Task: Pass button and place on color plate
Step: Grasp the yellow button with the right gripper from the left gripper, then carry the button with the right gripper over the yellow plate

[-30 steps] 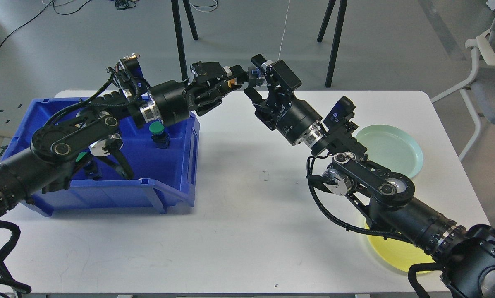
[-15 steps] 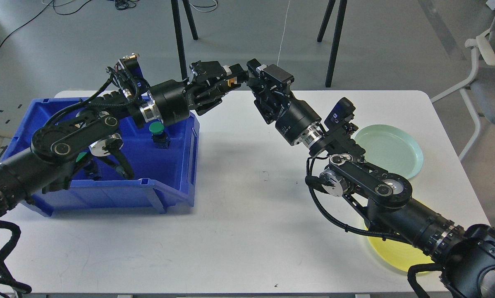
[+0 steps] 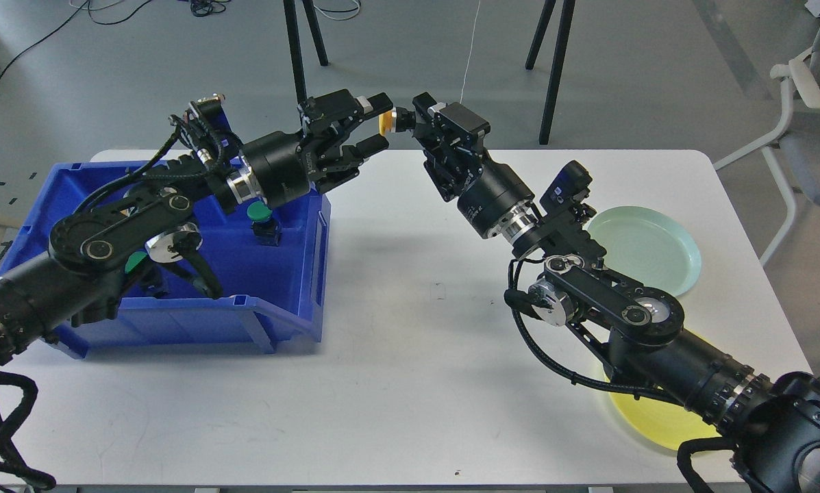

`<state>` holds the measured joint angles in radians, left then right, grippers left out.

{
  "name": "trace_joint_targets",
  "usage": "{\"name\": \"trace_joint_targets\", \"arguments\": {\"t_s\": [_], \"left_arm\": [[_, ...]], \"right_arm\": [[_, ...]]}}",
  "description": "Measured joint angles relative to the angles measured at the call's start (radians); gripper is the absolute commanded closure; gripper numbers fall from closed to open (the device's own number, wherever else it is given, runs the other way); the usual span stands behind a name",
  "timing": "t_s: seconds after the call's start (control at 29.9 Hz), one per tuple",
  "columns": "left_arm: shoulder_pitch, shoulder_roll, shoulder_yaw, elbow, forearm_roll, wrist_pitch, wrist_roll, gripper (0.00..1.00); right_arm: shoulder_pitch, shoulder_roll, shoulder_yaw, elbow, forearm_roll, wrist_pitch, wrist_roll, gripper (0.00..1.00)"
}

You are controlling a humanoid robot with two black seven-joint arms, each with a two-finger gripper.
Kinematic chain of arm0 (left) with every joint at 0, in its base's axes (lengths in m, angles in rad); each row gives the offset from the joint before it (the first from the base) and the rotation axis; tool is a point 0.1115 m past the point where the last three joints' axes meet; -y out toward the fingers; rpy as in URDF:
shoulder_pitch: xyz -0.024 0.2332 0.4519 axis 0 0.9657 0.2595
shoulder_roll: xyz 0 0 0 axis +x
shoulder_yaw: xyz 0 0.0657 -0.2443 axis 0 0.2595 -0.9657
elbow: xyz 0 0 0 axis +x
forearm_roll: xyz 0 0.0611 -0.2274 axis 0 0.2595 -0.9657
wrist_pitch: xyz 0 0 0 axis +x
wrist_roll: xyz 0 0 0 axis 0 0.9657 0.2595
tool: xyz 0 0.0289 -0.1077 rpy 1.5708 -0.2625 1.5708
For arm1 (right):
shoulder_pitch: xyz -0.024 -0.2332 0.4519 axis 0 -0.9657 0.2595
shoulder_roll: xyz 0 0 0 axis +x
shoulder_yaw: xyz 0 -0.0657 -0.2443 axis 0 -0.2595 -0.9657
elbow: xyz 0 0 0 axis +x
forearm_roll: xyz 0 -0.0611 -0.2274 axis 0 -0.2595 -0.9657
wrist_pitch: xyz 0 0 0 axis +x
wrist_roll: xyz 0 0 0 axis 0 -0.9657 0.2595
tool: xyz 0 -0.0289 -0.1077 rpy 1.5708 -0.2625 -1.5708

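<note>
A yellow-capped button (image 3: 386,122) hangs above the table's far edge, between my two grippers. My right gripper (image 3: 410,122) is shut on the button's dark body, with the yellow cap pointing left. My left gripper (image 3: 377,124) is open, its two fingers spread above and below the yellow cap without touching it. A pale green plate (image 3: 646,248) lies at the right of the white table. A yellow plate (image 3: 656,419) lies at the front right, partly hidden under my right arm.
A blue bin (image 3: 293,274) stands on the left of the table under my left arm. It holds green-capped buttons (image 3: 259,213). Tripod legs (image 3: 300,61) stand beyond the far edge. A chair (image 3: 807,123) is at the right.
My left gripper has opened and let go of the yellow button, drawing back slightly to the left. My right gripper has moved in and shut on the button.
</note>
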<state>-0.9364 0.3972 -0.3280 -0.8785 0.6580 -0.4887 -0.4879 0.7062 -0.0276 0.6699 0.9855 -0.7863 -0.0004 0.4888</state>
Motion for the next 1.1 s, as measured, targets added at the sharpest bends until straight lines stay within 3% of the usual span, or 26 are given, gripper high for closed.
{"name": "trace_joint_targets", "arguments": {"t_s": [0.17,0.4,0.57,0.83,0.97,1.1], "left_arm": [[0.004,0.0,-0.001,0.001,-0.002,0.0,-0.001,0.08],[0.007,-0.01,-0.002,0.004,-0.002,0.0,-0.001,0.08],[0.007,-0.012,-0.002,0.006,-0.002,0.0,-0.001,0.08],[0.007,-0.012,-0.002,0.006,-0.002,0.0,-0.001,0.08],[0.008,-0.012,-0.002,0.006,-0.002,0.0,-0.001,0.08],[0.012,-0.014,-0.002,0.005,-0.002,0.0,-0.001,0.08]], "right_arm": [[-0.125,-0.186,0.021,0.182,0.002,-0.074,0.0,1.0],[-0.59,-0.636,0.237,0.627,0.004,-0.152,0.0,1.0],[-0.921,-0.819,0.378,0.707,-0.006,-0.165,0.0,1.0],[-1.034,-0.865,0.336,0.634,-0.126,-0.258,0.0,0.97],[-1.028,-0.861,0.245,0.61,-0.147,-0.274,0.0,0.82],[-1.034,-0.857,0.196,0.584,-0.143,-0.313,0.0,0.6]]}}
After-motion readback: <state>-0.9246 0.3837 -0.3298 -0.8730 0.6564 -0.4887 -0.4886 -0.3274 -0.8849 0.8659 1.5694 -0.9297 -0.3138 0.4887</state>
